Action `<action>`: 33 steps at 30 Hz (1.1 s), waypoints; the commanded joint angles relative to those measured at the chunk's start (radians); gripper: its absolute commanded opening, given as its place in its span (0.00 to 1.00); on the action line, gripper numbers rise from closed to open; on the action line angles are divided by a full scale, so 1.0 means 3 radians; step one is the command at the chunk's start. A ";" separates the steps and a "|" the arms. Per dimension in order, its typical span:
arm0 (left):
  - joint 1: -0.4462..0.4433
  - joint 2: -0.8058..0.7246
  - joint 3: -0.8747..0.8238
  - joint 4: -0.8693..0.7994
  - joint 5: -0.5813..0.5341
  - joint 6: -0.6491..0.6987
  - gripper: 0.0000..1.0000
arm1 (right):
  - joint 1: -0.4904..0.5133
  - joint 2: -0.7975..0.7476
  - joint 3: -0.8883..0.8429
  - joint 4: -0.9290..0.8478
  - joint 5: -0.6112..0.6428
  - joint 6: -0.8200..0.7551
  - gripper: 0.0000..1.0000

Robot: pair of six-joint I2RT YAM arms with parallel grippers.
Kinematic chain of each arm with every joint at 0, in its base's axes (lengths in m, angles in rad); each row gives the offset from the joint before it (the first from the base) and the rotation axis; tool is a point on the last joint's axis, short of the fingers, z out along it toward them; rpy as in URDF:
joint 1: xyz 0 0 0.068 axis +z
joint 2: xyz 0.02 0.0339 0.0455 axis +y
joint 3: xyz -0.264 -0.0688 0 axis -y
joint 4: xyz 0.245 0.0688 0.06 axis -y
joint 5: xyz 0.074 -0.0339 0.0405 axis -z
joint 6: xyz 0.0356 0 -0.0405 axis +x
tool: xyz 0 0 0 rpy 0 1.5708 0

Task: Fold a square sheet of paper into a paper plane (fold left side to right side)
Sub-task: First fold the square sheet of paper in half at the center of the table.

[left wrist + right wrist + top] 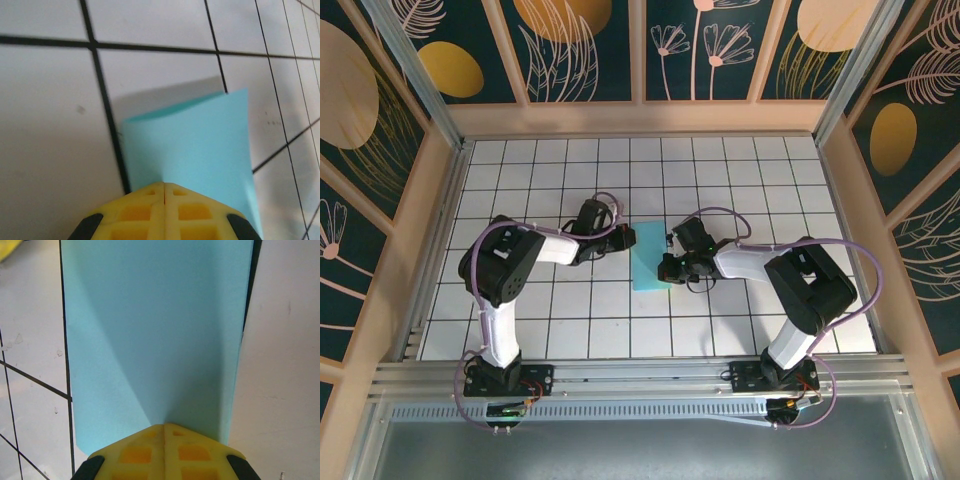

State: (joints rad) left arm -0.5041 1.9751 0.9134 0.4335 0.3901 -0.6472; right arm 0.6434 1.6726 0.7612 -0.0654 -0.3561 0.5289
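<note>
Looking at the square sheet of paper [650, 256]: lies on the table [770, 180] as a narrow doubled rectangle, squarely between the two hands. Reads as the left-to-right fold made but probably not creased sharp. Bows up at the far edge in the left wrist view [195, 145], with shadow under it. Looks flatter from the right wrist [155, 330].

Handling, as a judgement:
- Weighs next to nothing, flops, has no stiffness except along the crease.
- Should slide easily on the smooth tiles, so a sideways push risks skewing the layers.
- Likely crumples or tears under a hard pinch.
- Tends to spring open unless pressed flat.

Where to take hold:
- Go for an edge or corner with a thin pinch, not mid-sheet.
- Better still, pin with one hand and stroke along the crease with the other.
- Line up the free edges before pressing.

Checked the left hand [623, 236] [164, 186]: closed fully, tips together, paper straight ahead and passing under the tips. Same for the right hand [667, 268] [164, 427]: closed, paper stretching ahead from right under the tips. No paper visibly clamped in either. Cannot tell whether pressing on the sheet or just above it.
</note>
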 commanded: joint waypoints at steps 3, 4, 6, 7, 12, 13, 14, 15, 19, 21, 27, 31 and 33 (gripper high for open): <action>0.0198 0.0181 0.0164 -0.0219 -0.0170 0.0186 0.00 | -0.0038 0.0142 -0.0201 -0.0412 0.0397 -0.0076 0.00; 0.0216 0.0202 0.0176 -0.0235 -0.0180 0.0206 0.00 | -0.0041 0.0141 -0.0201 -0.0406 0.0395 -0.0075 0.00; 0.0233 0.0222 0.0177 -0.0276 -0.0196 0.0242 0.00 | -0.0035 0.0135 -0.0201 -0.0406 0.0390 -0.0076 0.00; 0.0233 0.0218 0.0180 -0.0280 -0.0200 0.0250 0.00 | -0.0038 0.0134 -0.0198 -0.0410 0.0389 -0.0076 0.00; 0.0239 0.0017 0.0170 -0.0332 -0.0239 0.0299 0.00 | -0.0040 0.0120 -0.0189 -0.0412 0.0390 -0.0081 0.00; 0.0238 -0.0040 0.0154 -0.0339 -0.0242 0.0310 0.00 | -0.0038 0.0115 -0.0188 -0.0408 0.0385 -0.0077 0.00; 0.0238 -0.0105 0.0131 -0.0338 -0.0233 0.0323 0.00 | -0.0041 0.0116 -0.0183 -0.0401 0.0384 -0.0076 0.00; 0.0238 -0.0163 0.0090 -0.0311 -0.0193 0.0317 0.00 | -0.0038 0.0110 -0.0184 -0.0399 0.0384 -0.0071 0.00; 0.0216 -0.0316 -0.0065 -0.0153 0.0065 0.0248 0.00 | -0.0042 0.0095 -0.0187 -0.0392 0.0384 -0.0065 0.00; 0.0171 -0.0364 -0.0155 -0.0013 0.0176 0.0181 0.00 | -0.0038 0.0091 -0.0190 -0.0392 0.0390 -0.0060 0.00; -0.0044 -0.0323 -0.0150 0.0084 0.0311 0.0113 0.00 | -0.0040 0.0099 -0.0196 -0.0401 0.0401 -0.0060 0.00; -0.0138 -0.0209 -0.0044 0.0150 0.0374 0.0057 0.00 | -0.0038 0.0114 -0.0191 -0.0397 0.0401 -0.0058 0.00; -0.0155 -0.0141 0.0004 0.0144 0.0348 0.0042 0.00 | -0.0039 0.0124 -0.0190 -0.0396 0.0402 -0.0053 0.00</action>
State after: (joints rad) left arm -0.5491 1.8980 0.8810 0.4332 0.4721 -0.6170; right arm 0.6434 1.6695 0.7563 -0.0566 -0.3557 0.5289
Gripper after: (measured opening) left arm 0.043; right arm 0.049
